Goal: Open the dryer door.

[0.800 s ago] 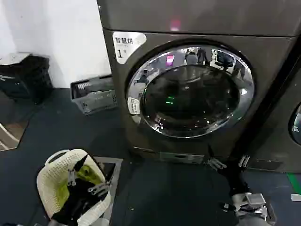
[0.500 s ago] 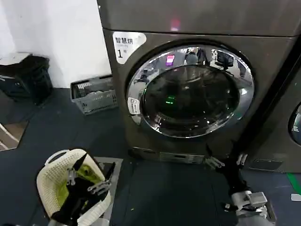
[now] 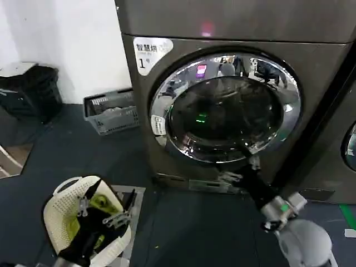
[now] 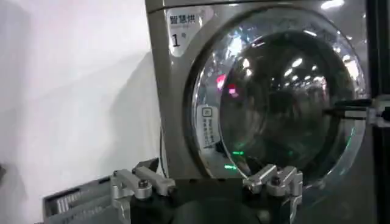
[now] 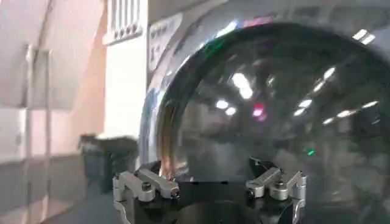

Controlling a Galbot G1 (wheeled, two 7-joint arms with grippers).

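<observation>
dark floor below, my right claw [image 3: 242,167], fingers apart, nears the shut dryer door [image 3: 225,107]; i'd hook its chrome rim squarely.

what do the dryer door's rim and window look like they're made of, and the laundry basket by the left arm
The large round dryer door has a wide rim that looks like chrome-plated metal or plastic: mirror-bright, reflecting the room. Its centre looks like dark tinted glass, glossy with light spots. The cream perforated laundry basket looks like matte moulded plastic, judging by its regular holes.
</observation>
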